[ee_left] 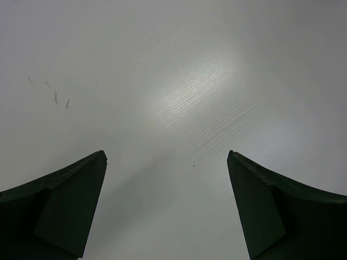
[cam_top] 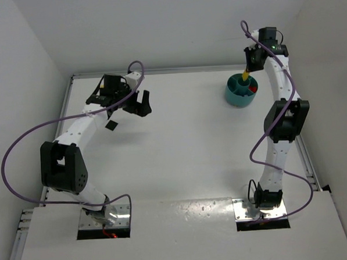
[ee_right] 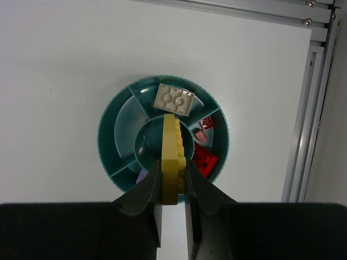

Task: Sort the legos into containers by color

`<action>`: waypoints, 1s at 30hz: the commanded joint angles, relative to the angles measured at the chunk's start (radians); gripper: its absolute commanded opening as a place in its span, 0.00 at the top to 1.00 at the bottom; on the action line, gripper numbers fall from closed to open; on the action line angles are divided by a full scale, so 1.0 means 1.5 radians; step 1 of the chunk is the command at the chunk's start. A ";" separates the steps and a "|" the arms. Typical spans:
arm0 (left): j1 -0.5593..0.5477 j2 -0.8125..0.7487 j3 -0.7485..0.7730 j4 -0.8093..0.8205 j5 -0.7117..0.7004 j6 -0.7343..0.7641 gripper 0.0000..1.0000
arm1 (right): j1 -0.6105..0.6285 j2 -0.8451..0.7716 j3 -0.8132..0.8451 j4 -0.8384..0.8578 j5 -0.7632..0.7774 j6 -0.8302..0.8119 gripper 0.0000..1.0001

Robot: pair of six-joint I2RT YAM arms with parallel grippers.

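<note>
The round teal dish (cam_top: 239,97) stands at the far right of the table. My right gripper (cam_top: 247,72) hangs over it, shut on a long yellow brick (ee_right: 172,146) held edge-on above the dish's centre cup. In the right wrist view the dish (ee_right: 111,116) holds a pale grey-white brick (ee_right: 174,99) in a far compartment, red bricks (ee_right: 205,160) and a small pink piece (ee_right: 201,136) in the right compartment, and a pale purple piece (ee_right: 142,175) at the near edge, partly hidden. My left gripper (cam_top: 142,102) is open and empty over bare table (ee_left: 167,157).
An aluminium rail (ee_right: 303,108) runs along the table's right edge, close to the dish. White walls enclose the back and sides. A small black piece (cam_top: 111,125) shows beside the left arm. Purple cables loop off both arms.
</note>
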 commanded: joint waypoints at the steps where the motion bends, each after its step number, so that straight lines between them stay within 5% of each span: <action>1: 0.008 -0.003 -0.002 0.019 0.011 -0.011 0.00 | 0.002 -0.018 0.000 -0.001 -0.013 -0.006 0.95; 9: 0.028 -0.003 -0.002 0.025 -0.030 -0.026 0.00 | 0.002 -0.025 -0.006 -0.008 -0.013 -0.006 0.92; 12: 0.046 -0.003 -0.002 0.040 -0.054 -0.045 0.00 | 0.002 -0.018 -0.006 -0.008 -0.007 -0.006 0.83; 16: 0.072 0.003 0.004 0.040 -0.074 -0.067 0.00 | 0.002 -0.012 -0.006 -0.008 -0.007 0.000 0.56; 20: 0.100 0.010 0.012 0.046 -0.094 -0.067 0.00 | 0.002 -0.012 -0.006 -0.008 -0.013 0.006 0.40; 25: 0.134 0.074 0.066 0.076 -0.124 -0.084 0.00 | 0.002 -0.035 -0.006 -0.001 -0.065 0.027 0.38; 30: 0.170 0.232 0.216 0.024 -0.066 0.015 0.00 | 0.015 -0.059 -0.041 -0.001 -0.158 0.040 0.37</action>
